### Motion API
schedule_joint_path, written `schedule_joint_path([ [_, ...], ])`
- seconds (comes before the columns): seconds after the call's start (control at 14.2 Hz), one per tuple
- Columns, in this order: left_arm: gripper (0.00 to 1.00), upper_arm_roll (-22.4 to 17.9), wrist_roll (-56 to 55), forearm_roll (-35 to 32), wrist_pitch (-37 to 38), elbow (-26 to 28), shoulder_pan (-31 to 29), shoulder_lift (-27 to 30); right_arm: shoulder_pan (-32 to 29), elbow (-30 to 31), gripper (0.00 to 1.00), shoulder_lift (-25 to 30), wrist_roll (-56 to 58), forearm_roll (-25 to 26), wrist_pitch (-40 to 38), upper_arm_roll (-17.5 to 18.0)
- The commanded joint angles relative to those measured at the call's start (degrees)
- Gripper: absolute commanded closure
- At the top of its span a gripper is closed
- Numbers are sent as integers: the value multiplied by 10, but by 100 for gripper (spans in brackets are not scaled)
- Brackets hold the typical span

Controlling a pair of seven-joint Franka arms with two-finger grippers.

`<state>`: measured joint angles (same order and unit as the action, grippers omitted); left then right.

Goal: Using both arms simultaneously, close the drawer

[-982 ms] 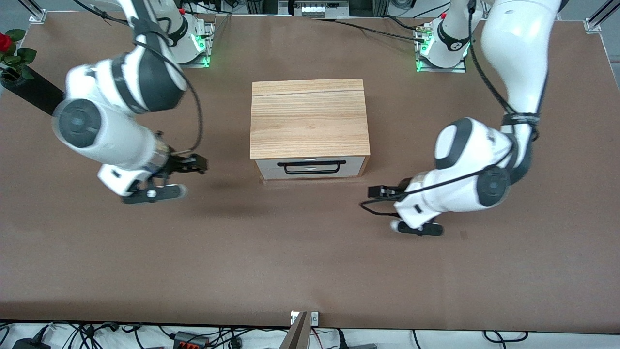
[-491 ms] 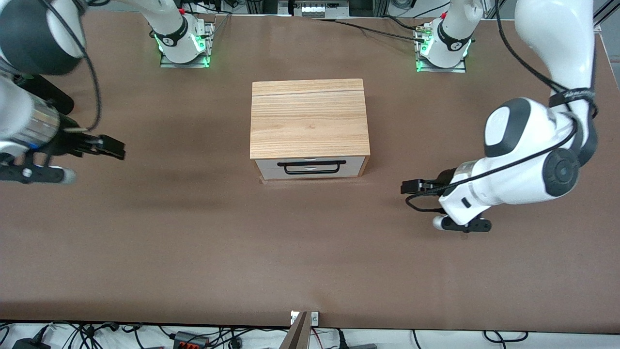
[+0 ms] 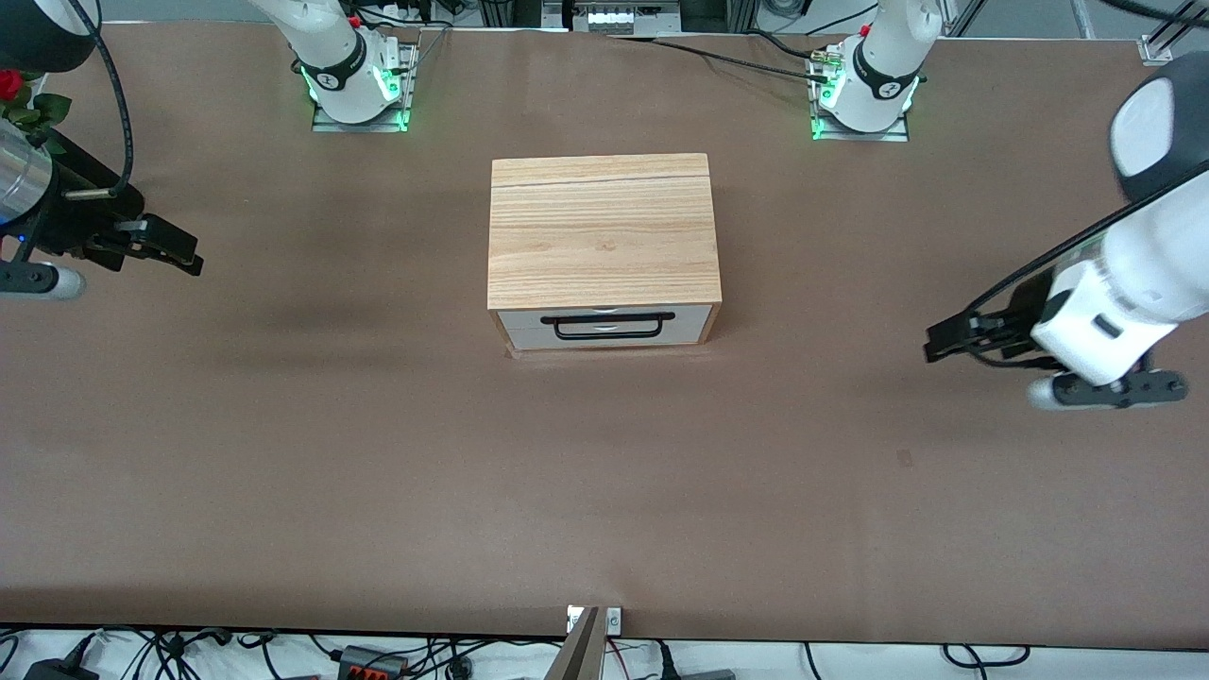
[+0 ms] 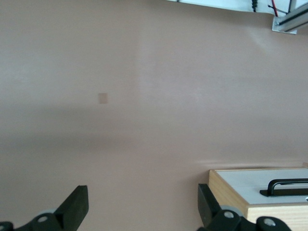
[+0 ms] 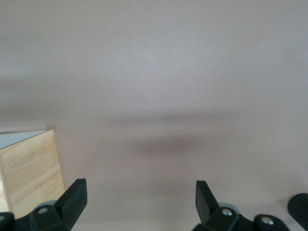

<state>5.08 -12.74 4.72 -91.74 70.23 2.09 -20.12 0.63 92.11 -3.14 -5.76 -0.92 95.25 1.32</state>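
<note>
The light oak-grain box [image 3: 602, 229] stands mid-table. Its drawer [image 3: 694, 324] has a white front panel and a black wire handle [image 3: 607, 326], and sits pushed in, about flush with the box front. My left gripper [image 3: 945, 340] is open and empty, high over bare table toward the left arm's end, well clear of the box. My right gripper [image 3: 179, 253] is open and empty over the table toward the right arm's end. The left wrist view shows the open gripper [image 4: 142, 207], the drawer front [image 4: 250, 179] and the handle [image 4: 288, 185]. The right wrist view shows the open gripper [image 5: 140, 199] and the box's side [image 5: 31, 168].
A red rose in a black vase [image 3: 19, 94] stands at the table corner by the right arm's end, close to the right arm. The two arm bases [image 3: 354, 80] [image 3: 864, 90] stand farther from the camera than the box. A small mark [image 3: 904, 458] lies on the brown table.
Both grippers have swung away from the drawer front toward their own ends of the table. The box and drawer have not moved.
</note>
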Motion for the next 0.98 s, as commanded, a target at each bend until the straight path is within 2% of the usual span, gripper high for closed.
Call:
schedule_joint_path([
  [0.0,0,-2,1,-12,7,75,-11,92,-30,68,0,52,5,6,21,25],
  [0.21,0,-1,12,-57,43,82,-17,107,-31,32,0,24,5,6,0,22],
  [0.49,0,0,22,-60,21,176,-23,162,-26,30,0,25,4,7,-8,25],
  [0.91,0,10,16,-60,16,200,-30,183,-27,28,0,25,1,7,-22,25],
])
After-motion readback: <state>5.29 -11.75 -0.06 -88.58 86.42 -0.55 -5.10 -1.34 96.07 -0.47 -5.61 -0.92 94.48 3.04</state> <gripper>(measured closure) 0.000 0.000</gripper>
